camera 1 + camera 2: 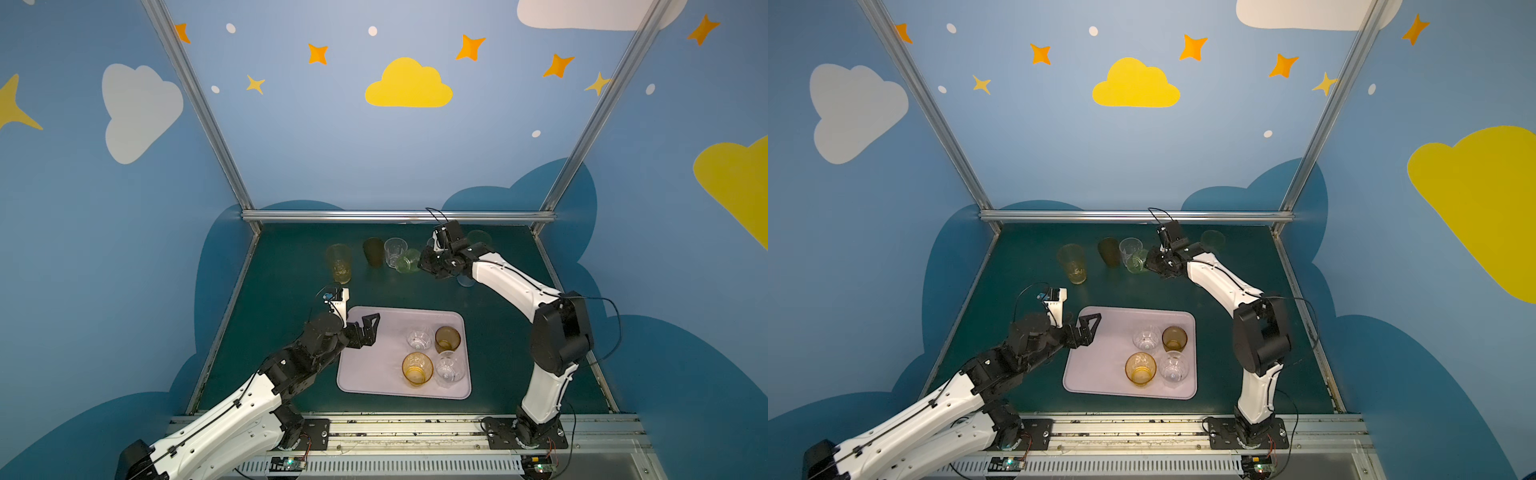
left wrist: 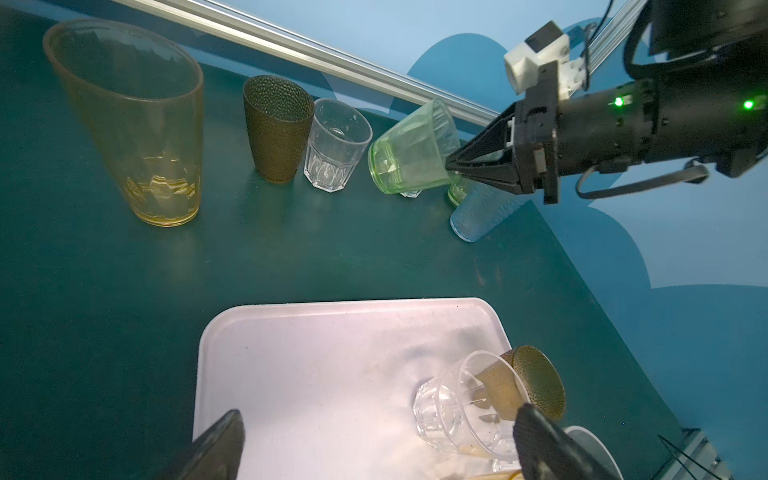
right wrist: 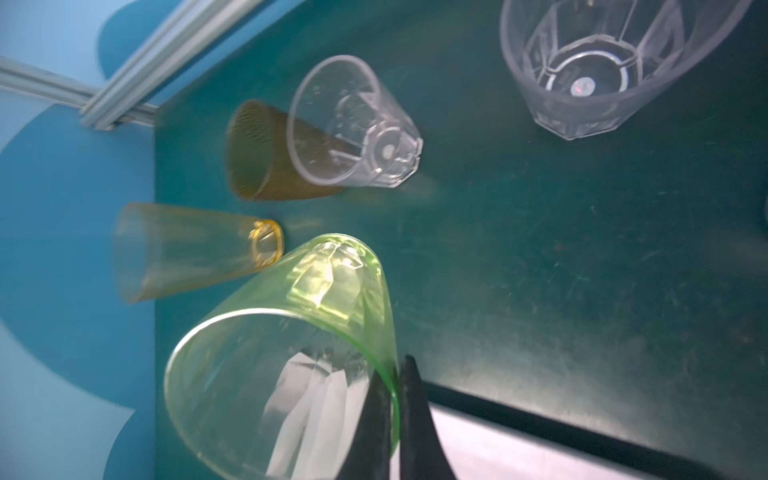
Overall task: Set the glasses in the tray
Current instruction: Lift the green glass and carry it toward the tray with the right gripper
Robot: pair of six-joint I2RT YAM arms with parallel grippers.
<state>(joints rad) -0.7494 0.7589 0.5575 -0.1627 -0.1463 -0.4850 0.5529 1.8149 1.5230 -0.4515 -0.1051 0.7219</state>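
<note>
My right gripper [image 1: 422, 262] [image 3: 395, 374] is shut on the rim of a short green glass [image 1: 408, 261] [image 2: 411, 153] [image 3: 270, 374], one finger inside and one outside. The glass hangs tilted at the back of the table. The lilac tray [image 1: 374, 374] [image 2: 311, 374] lies in front and holds two clear glasses [image 1: 417, 338], a brown one [image 1: 447, 338] and an amber one [image 1: 417, 368]. Over the tray's left edge, my left gripper [image 1: 370, 330] [image 2: 378, 436] stands open and empty.
Along the back stand a tall yellow glass [image 1: 339, 262], a dimpled brown one [image 1: 373, 250] and a clear one [image 1: 394, 251]. A pale blue glass [image 2: 478, 212] sits under the right arm, a green one [image 1: 479, 237] behind it. Metal rails edge the table.
</note>
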